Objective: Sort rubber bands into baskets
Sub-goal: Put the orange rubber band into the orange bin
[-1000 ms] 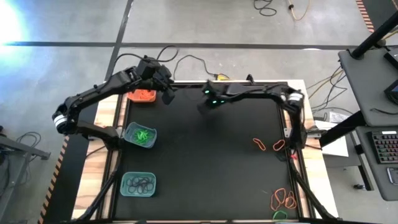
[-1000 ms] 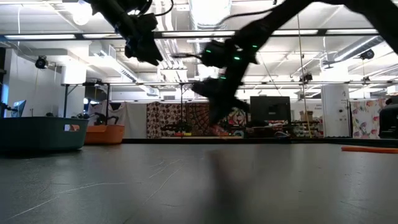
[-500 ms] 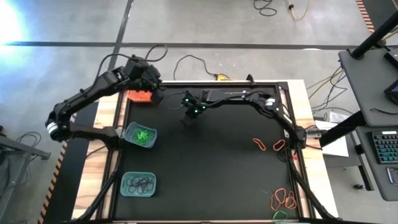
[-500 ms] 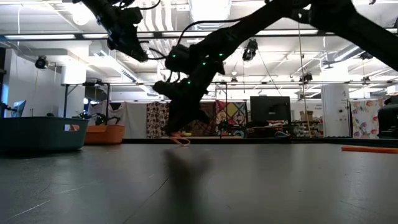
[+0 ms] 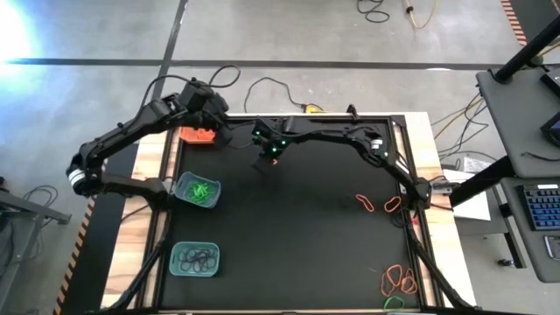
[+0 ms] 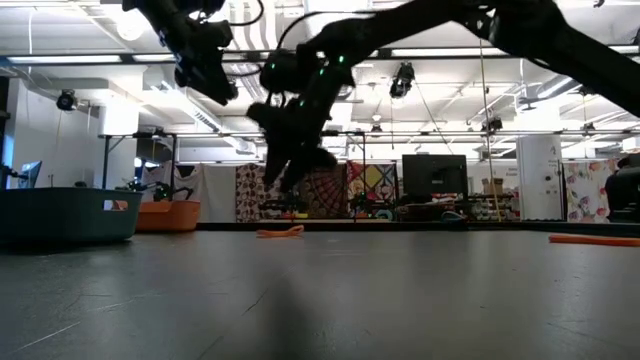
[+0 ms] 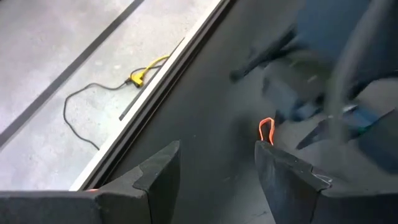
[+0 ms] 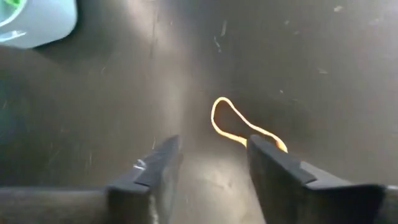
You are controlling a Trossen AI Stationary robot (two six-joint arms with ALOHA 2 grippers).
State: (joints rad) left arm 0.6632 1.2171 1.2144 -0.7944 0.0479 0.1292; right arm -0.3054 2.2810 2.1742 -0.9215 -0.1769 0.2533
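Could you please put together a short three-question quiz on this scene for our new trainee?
1. True or false: the orange band under the right pincer lies on the mat.
2. Which basket holds green bands? A) the orange basket B) the middle basket C) the near basket
3. Fill in: the left pincer hangs over the ___ basket.

Key: 1 true, it lies loose, the open pincer above it. 2 B. 3 orange.
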